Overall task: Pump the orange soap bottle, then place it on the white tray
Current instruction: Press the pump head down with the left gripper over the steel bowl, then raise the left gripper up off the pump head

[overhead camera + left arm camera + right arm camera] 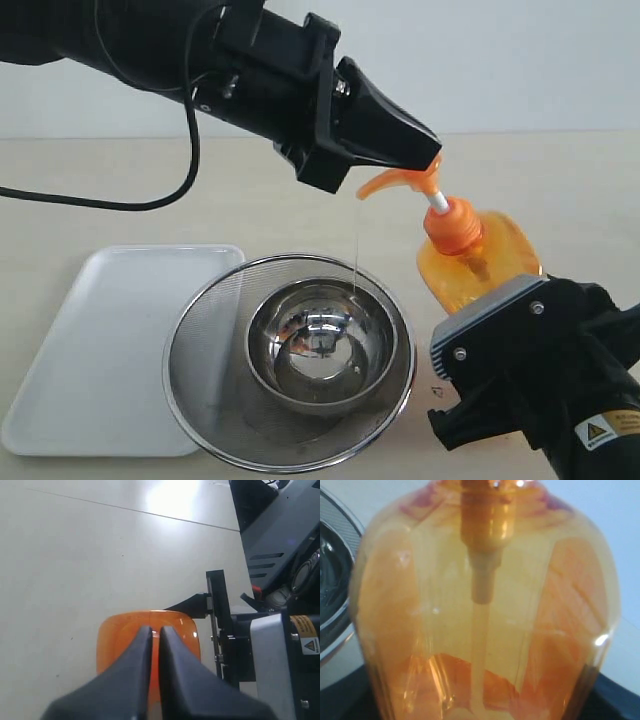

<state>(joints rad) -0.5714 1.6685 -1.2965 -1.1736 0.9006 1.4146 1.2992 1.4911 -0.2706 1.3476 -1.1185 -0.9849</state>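
The orange soap bottle (487, 258) is held tilted above the table, and its translucent body fills the right wrist view (485, 605). My right gripper (482, 300) grips the bottle's lower body; only dark finger edges (620, 700) show beside it. The orange pump head (398, 182) points left over the steel bowl, and a thin strand of soap (356, 245) hangs from its nozzle into the bowl. My left gripper (428, 152) is shut, and its tips (155, 631) rest on top of the pump head. The white tray (95, 340) lies flat at the left.
A round steel mesh strainer (205, 325) with a shiny steel bowl (320, 345) inside it stands in the middle, overlapping the tray's right edge. A black cable (120, 205) hangs in the air from my left arm at the back left.
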